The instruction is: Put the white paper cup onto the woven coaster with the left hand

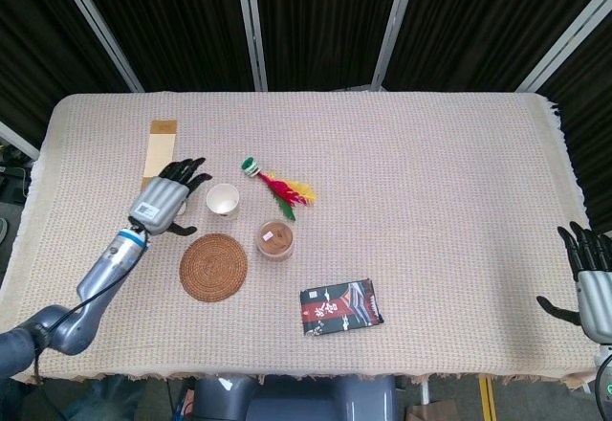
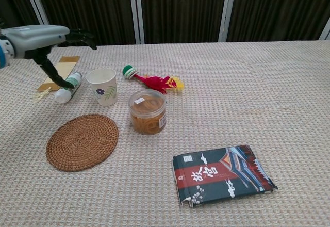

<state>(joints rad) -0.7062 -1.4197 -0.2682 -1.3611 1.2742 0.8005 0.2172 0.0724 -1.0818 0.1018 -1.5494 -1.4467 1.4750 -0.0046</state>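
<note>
Left hand [image 1: 165, 198] hovers just left of the white paper cup [image 2: 102, 86], fingers spread and holding nothing. Upright on the tablecloth, the cup bears a small blue flower with green leaves, and stands just behind the round woven coaster [image 2: 82, 142], near a small white bottle [image 2: 68, 87]
</note>
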